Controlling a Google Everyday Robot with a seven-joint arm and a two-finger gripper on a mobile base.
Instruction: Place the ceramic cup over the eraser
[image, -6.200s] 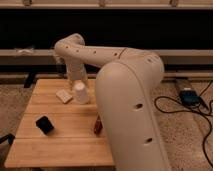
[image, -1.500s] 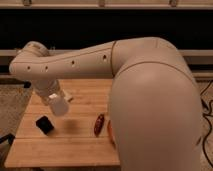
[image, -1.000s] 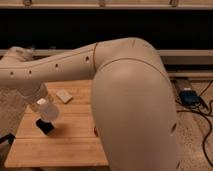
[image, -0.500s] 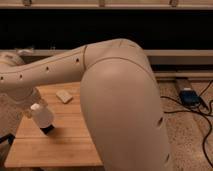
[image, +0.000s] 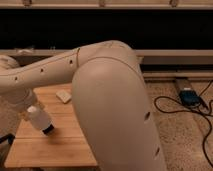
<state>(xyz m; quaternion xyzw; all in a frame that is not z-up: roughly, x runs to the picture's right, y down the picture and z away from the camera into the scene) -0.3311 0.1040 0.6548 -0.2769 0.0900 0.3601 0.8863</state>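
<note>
Gripper (image: 34, 111) sits at the far left, over the left half of the wooden table (image: 55, 150), at the end of the big white arm (image: 110, 100) that sweeps in from the right and fills the middle of the view. Cup (image: 40, 119) hangs under it, tilted, mouth down toward the table; whether the pincer is clamped on it cannot be told. Eraser (image: 48, 131) shows only as a dark edge right at the cup's lower rim, on the table. Right of the cup, farther back on the table, lies a flat whitish piece (image: 63, 96). Well right of the table, cables (image: 185, 107) trail over the speckled floor.
</note>
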